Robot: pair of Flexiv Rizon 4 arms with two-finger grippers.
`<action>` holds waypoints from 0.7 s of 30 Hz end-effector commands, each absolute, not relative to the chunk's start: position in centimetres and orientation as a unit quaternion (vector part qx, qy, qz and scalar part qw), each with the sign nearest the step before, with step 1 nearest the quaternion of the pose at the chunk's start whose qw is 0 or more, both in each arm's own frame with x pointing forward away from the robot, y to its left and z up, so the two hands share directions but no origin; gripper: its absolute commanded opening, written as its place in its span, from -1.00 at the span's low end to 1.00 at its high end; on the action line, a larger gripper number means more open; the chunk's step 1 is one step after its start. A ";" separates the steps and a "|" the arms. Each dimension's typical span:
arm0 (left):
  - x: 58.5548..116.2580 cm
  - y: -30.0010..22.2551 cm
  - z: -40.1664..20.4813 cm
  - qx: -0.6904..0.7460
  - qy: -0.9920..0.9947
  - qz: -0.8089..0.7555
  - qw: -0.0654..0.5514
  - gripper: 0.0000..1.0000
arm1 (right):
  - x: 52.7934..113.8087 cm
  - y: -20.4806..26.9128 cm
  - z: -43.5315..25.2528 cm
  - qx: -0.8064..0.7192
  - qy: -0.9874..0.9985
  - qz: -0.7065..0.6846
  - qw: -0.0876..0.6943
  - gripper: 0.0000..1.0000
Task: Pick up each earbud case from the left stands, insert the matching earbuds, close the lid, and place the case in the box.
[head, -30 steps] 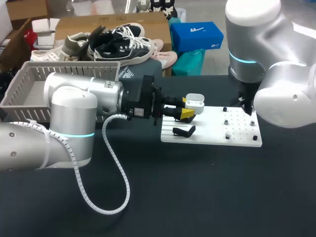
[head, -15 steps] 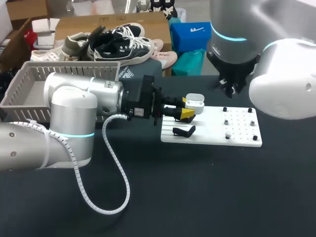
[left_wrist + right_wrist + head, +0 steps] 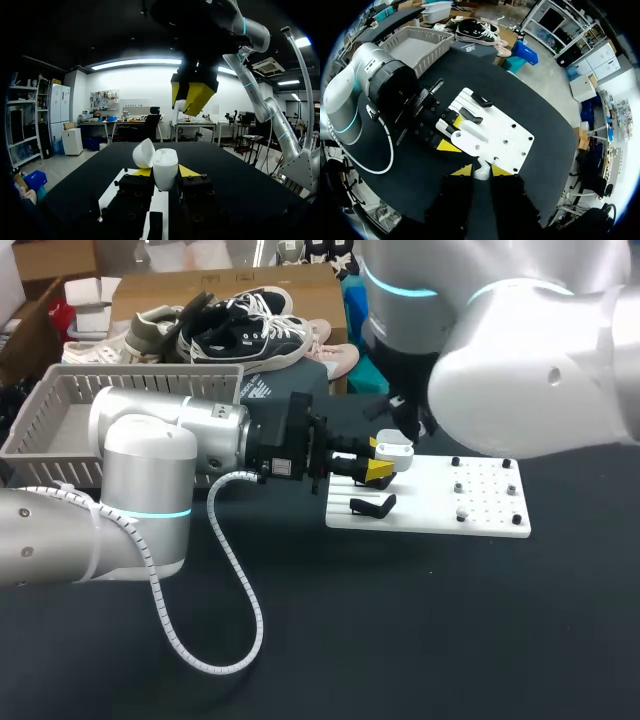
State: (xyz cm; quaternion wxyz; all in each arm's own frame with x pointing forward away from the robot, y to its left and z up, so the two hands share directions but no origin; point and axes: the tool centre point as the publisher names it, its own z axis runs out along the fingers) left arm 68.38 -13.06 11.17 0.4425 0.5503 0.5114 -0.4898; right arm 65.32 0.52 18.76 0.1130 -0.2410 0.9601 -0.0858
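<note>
Since a second ago right arm swung from the white board [image 3: 440, 498]'s right end across to over its left end; left arm and case unmoved. Now right gripper [image 3: 191, 95] hangs above board's left end, narrow, pinching a small white earbud [image 3: 481, 173] between its yellow tips. At board's left end left gripper [image 3: 378, 469] is clamped on both sides of white earbud case [image 3: 395, 451], case upright, lid [image 3: 143, 153] flipped open. Earbud is above the open case, not touching. Black stand [image 3: 372, 506] on board's left part, just in front of case. Small dark pegs [image 3: 456, 462] on board's right half. Grey basket [image 3: 40, 425] well left of board, behind left arm
</note>
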 end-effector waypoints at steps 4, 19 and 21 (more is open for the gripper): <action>68.5 -13.1 11.1 0.551 0.511 -0.490 0.442 -1.00 | 64.7 2.1 18.4 -0.237 0.965 -0.082 0.083 -1.00; 68.5 -13.1 11.1 0.551 0.511 -0.490 0.442 -1.00 | 64.7 2.1 18.4 -0.237 0.965 -0.082 0.083 -1.00; 68.5 -13.1 11.1 0.551 0.511 -0.490 0.442 -1.00 | 64.7 2.1 18.4 -0.237 0.965 -0.082 0.083 -1.00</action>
